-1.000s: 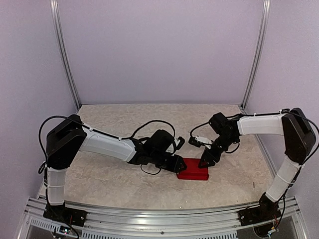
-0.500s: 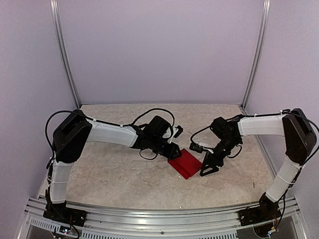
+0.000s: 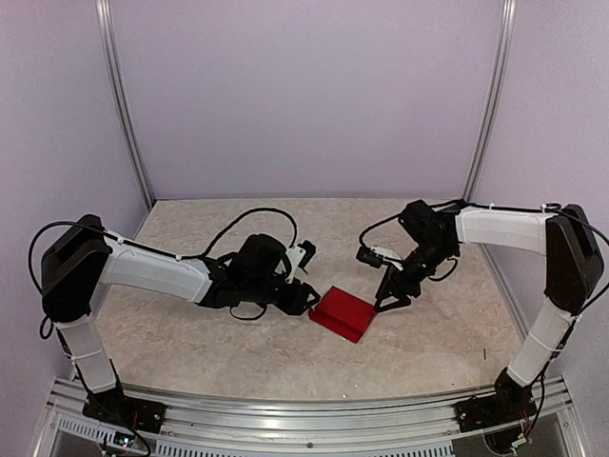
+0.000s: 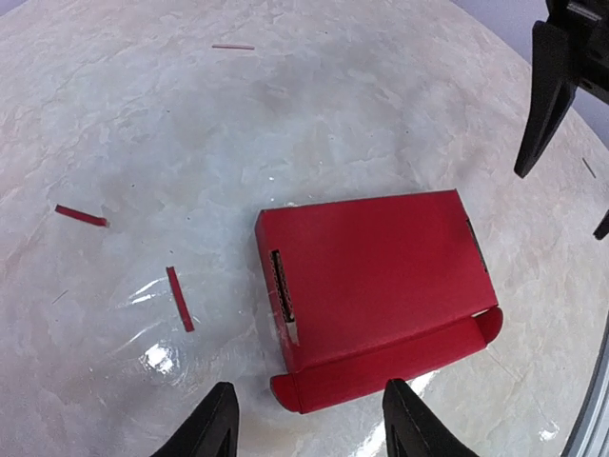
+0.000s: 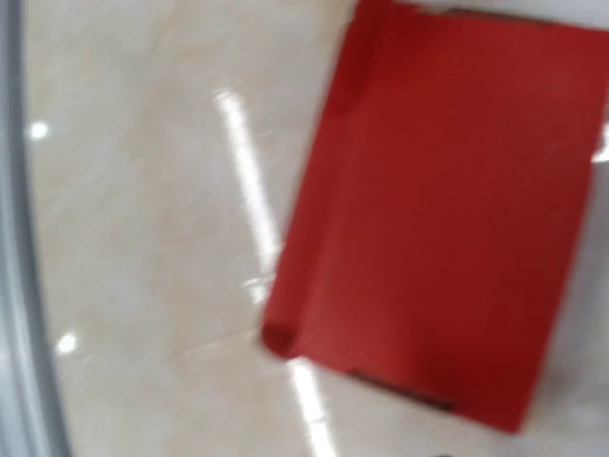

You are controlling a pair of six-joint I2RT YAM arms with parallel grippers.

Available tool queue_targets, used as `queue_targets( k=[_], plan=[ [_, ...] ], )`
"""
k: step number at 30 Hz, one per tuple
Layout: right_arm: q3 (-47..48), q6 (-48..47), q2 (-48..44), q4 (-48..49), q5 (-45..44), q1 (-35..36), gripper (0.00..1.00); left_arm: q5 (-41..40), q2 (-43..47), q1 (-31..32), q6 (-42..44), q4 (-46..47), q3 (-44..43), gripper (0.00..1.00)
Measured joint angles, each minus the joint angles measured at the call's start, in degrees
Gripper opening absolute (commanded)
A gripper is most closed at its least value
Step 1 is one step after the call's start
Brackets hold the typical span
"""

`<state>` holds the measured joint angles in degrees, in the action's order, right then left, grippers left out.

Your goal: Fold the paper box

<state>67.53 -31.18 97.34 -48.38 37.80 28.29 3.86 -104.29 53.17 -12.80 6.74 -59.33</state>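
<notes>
Red card, folded into a flat paper box (image 3: 344, 312), lies mid-table on the marbled table (image 3: 190, 347) between the two arms, one long flap standing out along its edge. The left gripper (image 3: 308, 298) sits just left of it, fingers spread and holding nothing. The right gripper (image 3: 390, 300) hangs just beside the box's right edge, its fingers likewise parted and empty. Thin red scraps (image 4: 180, 298) lie on the tabletop close by.
</notes>
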Motion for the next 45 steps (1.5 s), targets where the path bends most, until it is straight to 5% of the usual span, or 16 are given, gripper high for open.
queue_targets(
  k=[8,15,27,45],
  plan=[
    [3.6,4.9,7.9,8.9,-3.4,0.0,0.54,-1.1,-2.2,0.0,-14.3,5.7,4.1,0.47],
    [4.5,7.0,11.5,11.6,-3.5,0.0,0.53,0.4,-5.5,0.0,-20.2,9.9,6.7,0.3],
    [-2.4,10.1,11.3,13.8,-1.0,-0.1,0.47,3.4,-8.2,0.6,-18.1,13.4,6.3,0.06],
    [-4.1,10.9,10.5,14.2,1.6,-0.2,0.48,-4.8,-10.0,3.3,-10.6,9.0,1.8,0.06]
  ],
)
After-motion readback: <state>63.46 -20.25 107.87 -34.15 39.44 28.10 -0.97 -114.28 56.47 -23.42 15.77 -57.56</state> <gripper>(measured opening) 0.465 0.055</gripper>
